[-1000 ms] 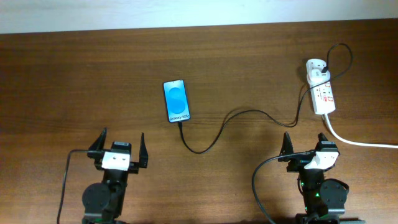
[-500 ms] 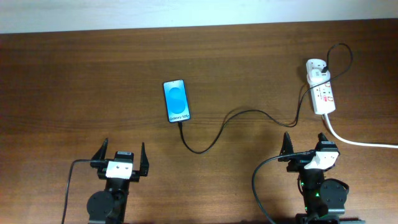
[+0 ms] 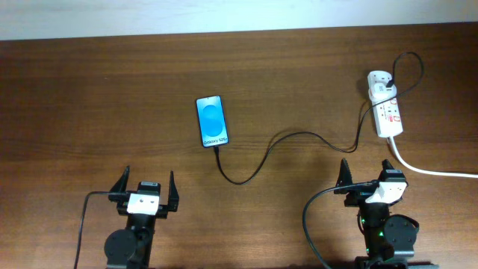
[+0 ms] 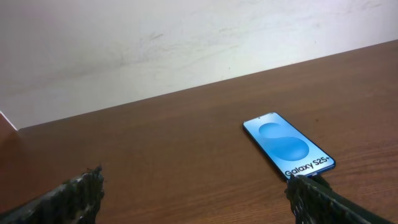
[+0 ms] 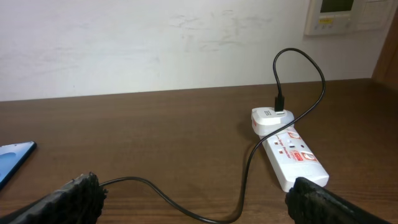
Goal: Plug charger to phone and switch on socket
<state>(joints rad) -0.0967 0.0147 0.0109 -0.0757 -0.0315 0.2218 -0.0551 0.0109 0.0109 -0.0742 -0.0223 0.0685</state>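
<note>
The phone (image 3: pixel 212 121) lies flat on the wooden table with its blue screen up, also in the left wrist view (image 4: pixel 287 144). The black charger cable (image 3: pixel 263 157) meets the phone's bottom edge, loops across the table and runs up to a white adapter (image 5: pixel 270 119) on the socket (image 3: pixel 387 113). In the left wrist view a finger hides the phone's plug end. My left gripper (image 3: pixel 147 179) stands open near the front edge, below and left of the phone. My right gripper (image 3: pixel 366 169) stands open below the socket (image 5: pixel 293 157), with the cable (image 5: pixel 247 177) lying on the table ahead of its fingers.
A thick white cord (image 3: pixel 422 169) leaves the socket's near end and runs off the right side. A pale wall (image 4: pixel 186 43) rises behind the table's far edge. Each arm trails its own black cable (image 3: pixel 81 224) at the front.
My left gripper drew back a little toward the table's front edge and then stopped. The right arm, phone, cable and socket have stayed still.
</note>
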